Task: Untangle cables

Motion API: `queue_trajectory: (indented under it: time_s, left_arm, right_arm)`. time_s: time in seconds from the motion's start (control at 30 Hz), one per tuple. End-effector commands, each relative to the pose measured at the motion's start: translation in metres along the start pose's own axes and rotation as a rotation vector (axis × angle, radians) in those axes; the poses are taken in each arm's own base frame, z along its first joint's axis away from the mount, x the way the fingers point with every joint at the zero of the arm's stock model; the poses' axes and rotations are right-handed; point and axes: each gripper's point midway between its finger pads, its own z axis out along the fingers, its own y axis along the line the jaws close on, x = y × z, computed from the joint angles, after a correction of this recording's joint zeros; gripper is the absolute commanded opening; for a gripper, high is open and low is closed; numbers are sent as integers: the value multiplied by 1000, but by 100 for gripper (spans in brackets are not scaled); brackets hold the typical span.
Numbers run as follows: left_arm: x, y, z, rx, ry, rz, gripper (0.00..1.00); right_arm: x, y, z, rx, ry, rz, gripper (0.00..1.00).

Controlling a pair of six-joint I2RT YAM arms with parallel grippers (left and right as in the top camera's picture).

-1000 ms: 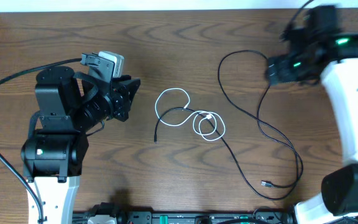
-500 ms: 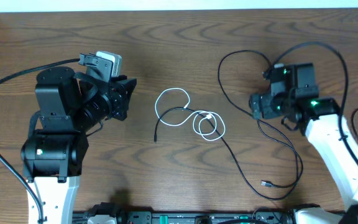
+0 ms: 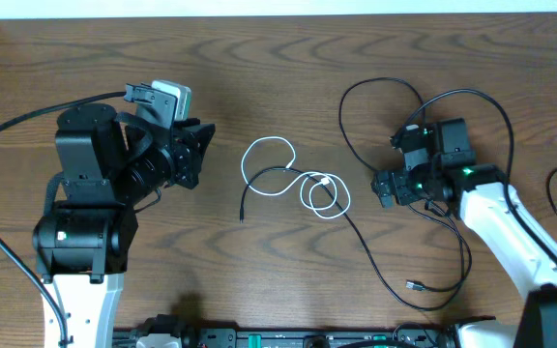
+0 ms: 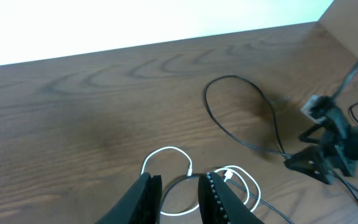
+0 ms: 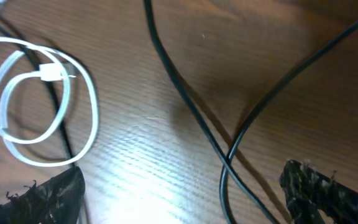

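The right pincer (image 3: 383,188) has swung in from the far corner and now sits low over the black cable (image 5: 188,106), right next to the white cable (image 3: 327,181). The arm's own thick wire (image 3: 482,97) came along and now arcs over the tabletop (image 3: 259,58) behind it.

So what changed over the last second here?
The right tool swung from the far right corner in toward the middle and now hangs open over the black cable. Nothing was taken hold of or let go. The left tool, the white cable and the black cable stayed put.

Both arms (image 3: 85,174) — black joints, white links, green lights.
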Motion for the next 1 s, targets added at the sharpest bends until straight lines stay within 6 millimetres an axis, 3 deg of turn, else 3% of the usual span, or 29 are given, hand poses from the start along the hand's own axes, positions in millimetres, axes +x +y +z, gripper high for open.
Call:
queue_trajectory:
  time_s: [0.0,0.2,0.7,0.97]
  left_arm:
    - [2,-4,-2,18,3,10,26]
    - [2,-4,-2,18,3,14,26]
    - [1,-5,-4,18,-4,17,26]
    - [-1,-9,-13,17,-24,36,26]
  right_arm:
    - [11,-9,20,32,57,-11,96]
    - [16,-20,37,78,87,4,96]
    - [31,-30,50,92,148,15,90]
    - [46,-28,47,86,209,24,56]
